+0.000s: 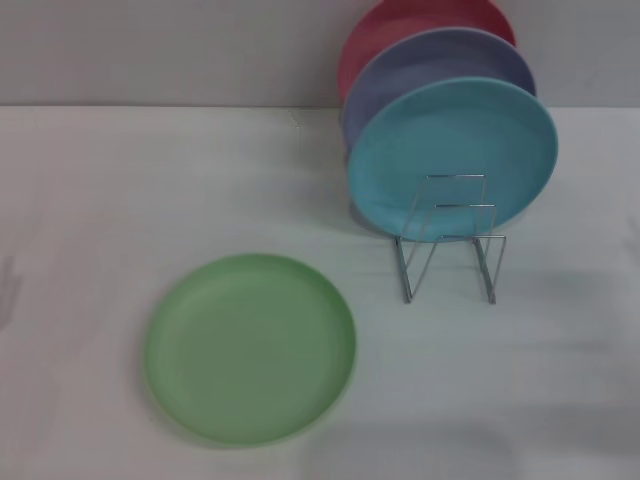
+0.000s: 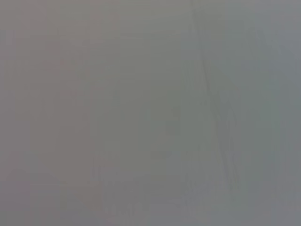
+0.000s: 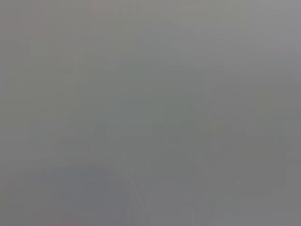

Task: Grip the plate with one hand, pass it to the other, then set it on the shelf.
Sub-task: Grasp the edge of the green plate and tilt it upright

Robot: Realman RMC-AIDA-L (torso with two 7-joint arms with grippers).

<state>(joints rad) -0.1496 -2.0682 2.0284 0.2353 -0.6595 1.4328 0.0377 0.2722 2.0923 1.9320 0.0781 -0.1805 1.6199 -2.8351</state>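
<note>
The light-green plate (image 1: 250, 347) lies flat on the white table, left of centre and near the front edge. The silver wire rack (image 1: 450, 240) stands to its right, with its front loops bare. Neither arm nor gripper shows in the head view. Both wrist views show only a plain grey surface, with no fingers and none of the task's objects in them.
A turquoise-blue plate (image 1: 452, 157), a lilac plate (image 1: 440, 65) and a red plate (image 1: 400, 25) stand upright in the back slots of the rack. The white table (image 1: 120, 190) extends to the left of the rack and plate. A grey wall stands behind.
</note>
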